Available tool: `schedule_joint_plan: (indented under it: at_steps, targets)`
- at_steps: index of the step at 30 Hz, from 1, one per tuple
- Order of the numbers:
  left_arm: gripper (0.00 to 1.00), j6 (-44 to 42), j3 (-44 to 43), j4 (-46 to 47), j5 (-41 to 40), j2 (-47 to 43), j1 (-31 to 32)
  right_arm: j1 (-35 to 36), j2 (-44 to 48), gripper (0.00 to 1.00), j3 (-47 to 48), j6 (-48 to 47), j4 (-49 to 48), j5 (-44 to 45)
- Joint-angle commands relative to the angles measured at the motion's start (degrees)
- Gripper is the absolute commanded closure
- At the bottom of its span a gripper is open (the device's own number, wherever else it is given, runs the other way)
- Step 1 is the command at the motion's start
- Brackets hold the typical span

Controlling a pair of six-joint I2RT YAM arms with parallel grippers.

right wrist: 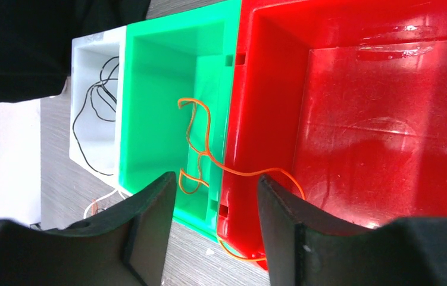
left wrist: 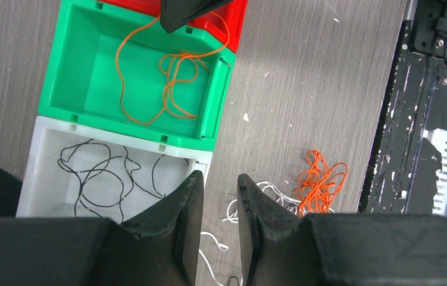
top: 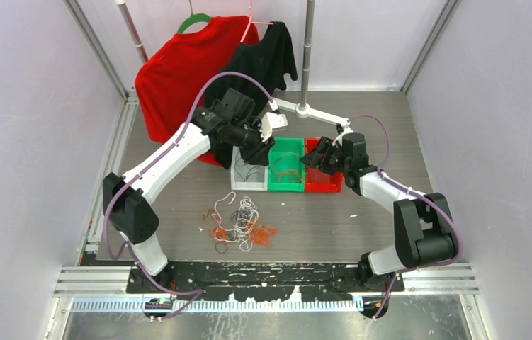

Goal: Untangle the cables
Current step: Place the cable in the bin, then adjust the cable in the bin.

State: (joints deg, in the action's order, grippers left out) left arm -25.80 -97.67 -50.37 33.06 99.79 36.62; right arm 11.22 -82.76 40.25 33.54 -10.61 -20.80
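The left gripper (left wrist: 219, 205) is seen hovering above the near edge of the white bin (top: 239, 183), its jaws a narrow slit apart with nothing caught between them. In that bin a thin black cable (left wrist: 93, 173) is laid in loose, wiry loops. An unsorted tangle (top: 240, 223) of white, orange and black cords is spread on the grey wood-grain table (top: 362, 219), nearer the arm bases than either gripper and closer to the left arm; no single long axis can be made out in it. In the glossy green bin (right wrist: 149, 107) an orange cable (right wrist: 241, 173) is coiled. One limp strand of it is draped over the shared wall, across the rim of the red bin (right wrist: 387, 119) and back into the green one. The right gripper (right wrist: 213, 205) is poised straight over that strand, jaws well apart and gripping nothing. The strand is run from one finger toward the other, along the closing line rather than across it, so a wrist turn is judged necessary before any pinch
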Motion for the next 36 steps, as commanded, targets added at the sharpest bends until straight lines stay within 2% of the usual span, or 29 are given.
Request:
schedule_joint_plan:
  at_steps: [1,5,9,10,11,13,14,19,23,26,31,36]
  targets:
    - [0.72,0.3,-4.0,-1.6,-0.6,-4.1,-0.2,-0.1,2.6,0.47,0.6,-0.5,-0.7,-0.3]
    - [0.72,0.1,-3.8,-2.4,-2.2,-5.0,-0.2,-0.1,4.2,0.66,2.2,0.0,4.2,1.7]
    - [0.72,0.6,-3.2,-1.9,-2.1,-6.0,-0.2,0.2,6.4,0.70,2.5,-0.6,6.3,2.5]
    - [0.72,0.6,-3.3,-1.8,-2.0,-6.2,-0.2,0.2,6.9,0.69,2.6,-0.8,6.7,3.0]
    - [0.72,0.7,-3.4,-1.8,-2.1,-6.4,-0.2,0.3,7.4,0.64,2.7,-1.1,7.5,3.8]
    - [0.72,0.7,-3.6,-2.0,-2.2,-6.7,-0.2,0.4,8.1,0.44,3.6,-1.6,9.5,5.6]
    - [0.72,0.6,-3.9,-2.3,-2.3,-6.8,-0.2,0.4,8.4,0.39,4.1,-1.8,10.6,7.3]
    - [0.72,0.5,-5.6,-4.8,-2.4,-6.9,-0.2,0.3,9.6,0.31,3.4,-7.9,8.1,10.5]
    - [0.72,0.6,-5.3,-4.8,-2.6,-7.8,-0.2,0.2,5.7,0.22,2.2,-12.6,0.5,2.7]
    - [0.72,0.5,-5.3,-5.2,-2.9,-8.2,-0.2,0.3,1.1,0.21,4.0,-13.5,0.6,-2.1]
    - [0.72,0.2,-4.6,-5.0,-3.0,-8.7,-0.3,0.3,-2.4,0.23,4.3,-13.2,0.0,-4.4]
    - [0.72,0.4,-4.5,-4.7,-2.9,-8.8,-0.2,0.3,-2.6,0.35,3.9,-11.9,-1.0,-3.6]
